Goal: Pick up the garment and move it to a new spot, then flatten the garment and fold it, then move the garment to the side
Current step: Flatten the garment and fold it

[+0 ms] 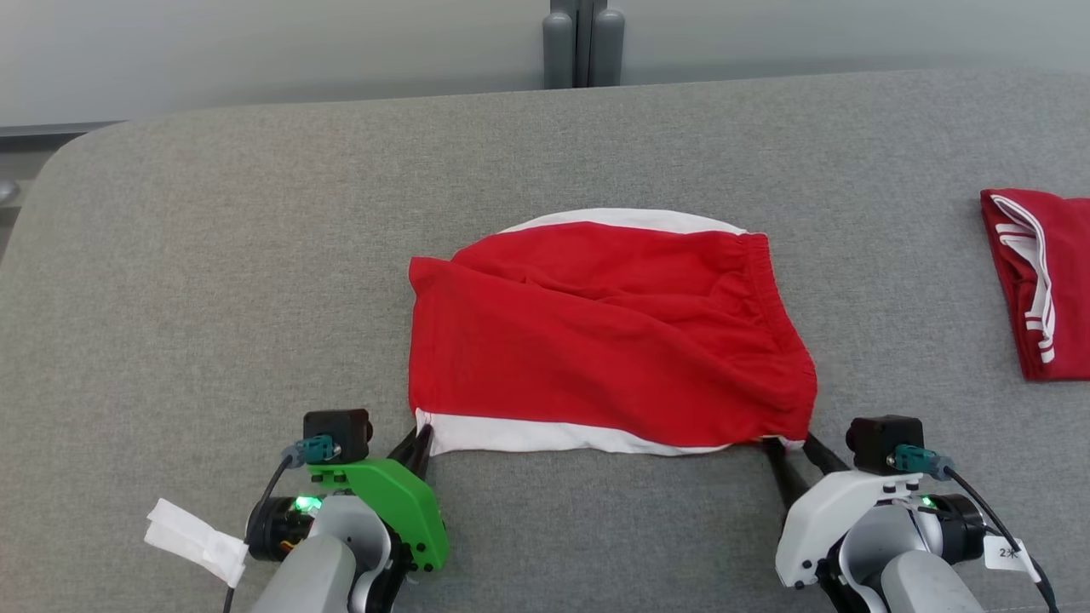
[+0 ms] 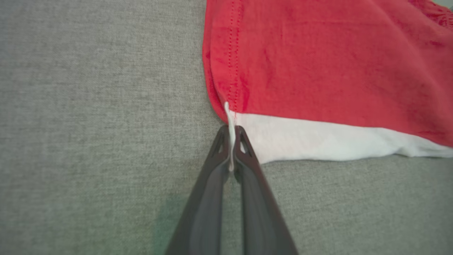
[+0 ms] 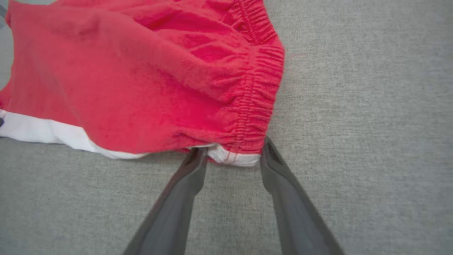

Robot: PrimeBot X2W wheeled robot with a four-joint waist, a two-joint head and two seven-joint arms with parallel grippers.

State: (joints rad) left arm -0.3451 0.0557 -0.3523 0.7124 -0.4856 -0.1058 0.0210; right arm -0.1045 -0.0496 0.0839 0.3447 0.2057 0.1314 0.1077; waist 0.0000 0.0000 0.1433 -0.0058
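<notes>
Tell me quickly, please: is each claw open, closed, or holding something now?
Left claw: closed on a white corner of the shorts.
Right claw: open around the waistband corner, not gripping.

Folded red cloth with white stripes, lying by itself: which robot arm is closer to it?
Right. The right arm is at the red-and-white shorts' waistband corner, on the folded red striped cloth's side. The left arm pinches the shorts' near left corner.
</notes>
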